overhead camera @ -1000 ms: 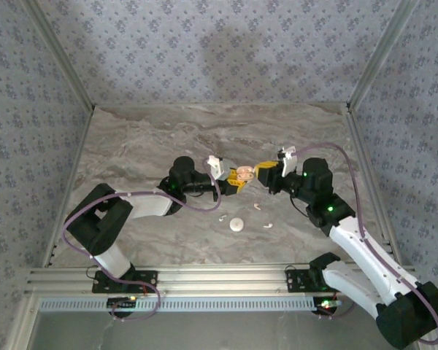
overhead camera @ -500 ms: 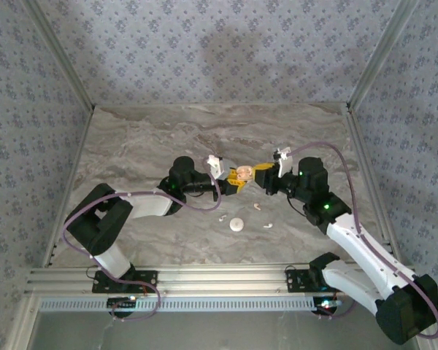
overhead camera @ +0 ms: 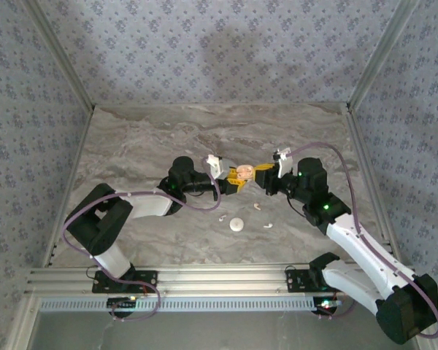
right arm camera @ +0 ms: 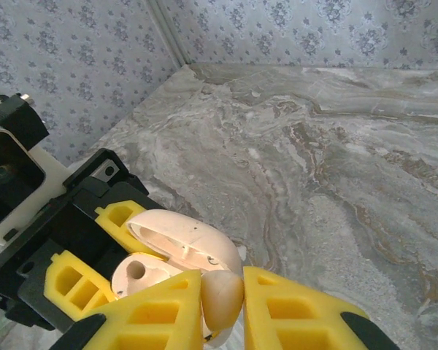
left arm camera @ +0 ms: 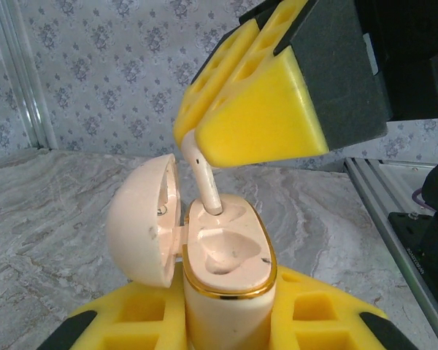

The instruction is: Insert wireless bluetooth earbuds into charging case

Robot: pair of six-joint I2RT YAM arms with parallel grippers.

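Observation:
My left gripper (left arm camera: 230, 321) is shut on the peach charging case (left arm camera: 230, 270), holding it upright above the table with its lid (left arm camera: 142, 219) swung open. My right gripper (right arm camera: 223, 306) is shut on one white earbud (right arm camera: 223, 297). In the left wrist view the earbud's stem (left arm camera: 206, 182) hangs from the yellow fingers (left arm camera: 263, 117), and its tip sits in the case's far socket; the near socket is empty. In the top view the two grippers meet at the case (overhead camera: 242, 173) mid-table. Three more earbuds (overhead camera: 223, 216) (overhead camera: 257, 205) (overhead camera: 267, 224) lie on the marble below.
A small round white piece (overhead camera: 236, 224) lies on the marble table (overhead camera: 146, 138) between the loose earbuds. Patterned walls and metal frame posts (overhead camera: 365, 65) enclose the table on three sides. An aluminium rail (overhead camera: 204, 281) runs along the near edge.
My right gripper has barely moved at the case, with the earbud's stem at the socket. The left arm has hardly moved.

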